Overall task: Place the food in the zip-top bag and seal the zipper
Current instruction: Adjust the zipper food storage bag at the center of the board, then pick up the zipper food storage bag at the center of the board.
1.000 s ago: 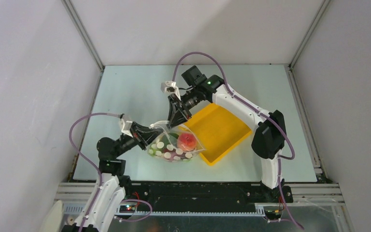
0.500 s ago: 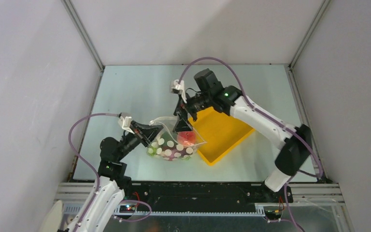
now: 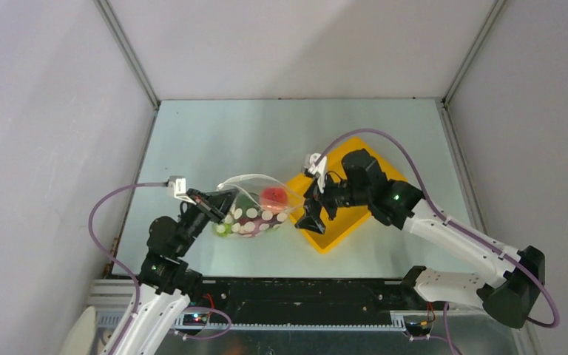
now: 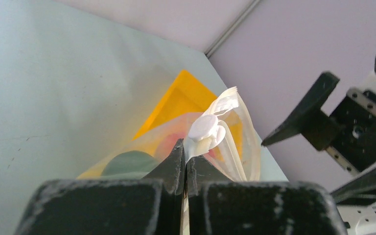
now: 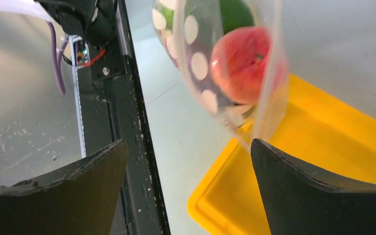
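The zip-top bag [image 3: 251, 214], clear with white dots, hangs from my left gripper [image 3: 218, 203], which is shut on its edge. The left wrist view shows the jaws [image 4: 185, 148] pinched together on the plastic, and the white zipper [image 4: 226, 104] curling up beyond them. The zipper [image 3: 255, 177] arcs open over the bag's top. Food lies inside: a red fruit [image 3: 272, 197] [image 5: 242, 61], green pieces [image 3: 224, 227] [image 5: 235, 14] and something purple. My right gripper [image 3: 312, 214] [image 5: 190, 143] stands open, holding nothing, just right of the bag above the yellow tray's near corner.
The yellow tray [image 3: 344, 225] [image 5: 323, 132] lies right of the bag, under my right arm. The black frame rail [image 5: 127, 112] along the table's near edge shows in the right wrist view. Grey walls enclose the table on three sides.
My right gripper has let go of the bag's mouth, opened wide and drawn back to the near right over the tray. The left gripper has carried the bag slightly left.
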